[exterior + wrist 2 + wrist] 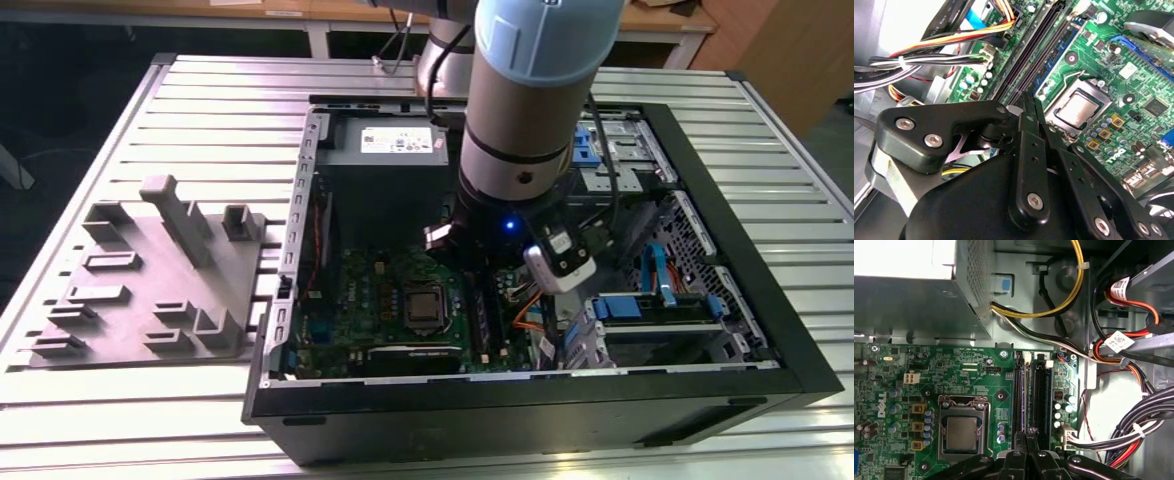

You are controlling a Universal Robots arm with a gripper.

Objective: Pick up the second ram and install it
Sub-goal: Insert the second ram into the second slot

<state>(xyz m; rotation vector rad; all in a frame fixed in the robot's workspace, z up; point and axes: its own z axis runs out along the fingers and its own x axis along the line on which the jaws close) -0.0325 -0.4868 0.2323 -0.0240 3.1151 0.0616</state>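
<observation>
Claw (1028, 101) pinched shut (tips pressed together) right at the dark slot rails (1041, 400) on the green motherboard (979, 371).

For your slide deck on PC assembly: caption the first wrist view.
Closed tool poised at the dark memory slots, beside the processor on the green board.

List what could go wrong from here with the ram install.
1. The gripper sits shut right over the ram slots; any skew while pressing down could stress a slot.
2. Loose cables lie beside the slots and might snag the arm.
3. The CPU socket is close by; a sideways slip could hit it.
</observation>
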